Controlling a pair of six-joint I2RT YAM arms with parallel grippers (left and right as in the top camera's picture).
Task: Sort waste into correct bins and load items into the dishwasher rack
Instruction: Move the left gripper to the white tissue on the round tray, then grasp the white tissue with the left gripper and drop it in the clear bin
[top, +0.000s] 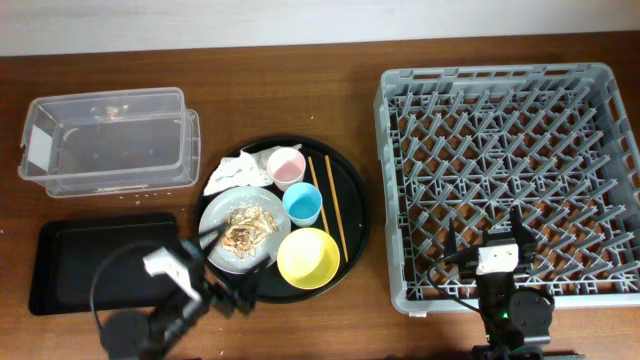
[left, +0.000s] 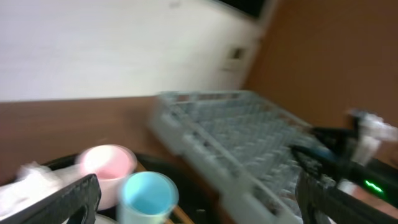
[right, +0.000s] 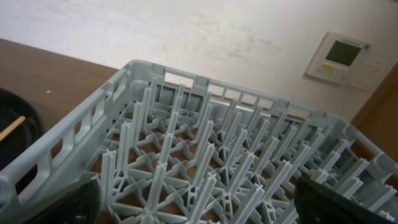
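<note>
A round grey-white plate (top: 216, 214) with beige-brown food scraps (top: 247, 228) lies on a large round black tray (top: 352, 195). On that tray too are a crumpled white napkin (top: 237, 173), a pink cup (top: 286, 167), a light-blue cup (top: 302, 205), a yellow bowl (top: 308, 257) and two chopsticks (top: 334, 205). My left gripper (top: 228, 266) is open and empty by the plate's front edge. Its blurred view (left: 199, 213) shows the pink cup (left: 107, 163) and blue cup (left: 148, 194). My right gripper (top: 488, 236) (right: 199, 211) is open and empty over the front part of the grey dishwasher rack (top: 510, 150) (right: 205, 155).
A clear tub with a white label (top: 105, 140) stands at the back left. A flat black rectangular tray (top: 100, 262) lies in front of it. The rack (left: 242, 137) and the right arm (left: 357, 152) show blurred in the left wrist view.
</note>
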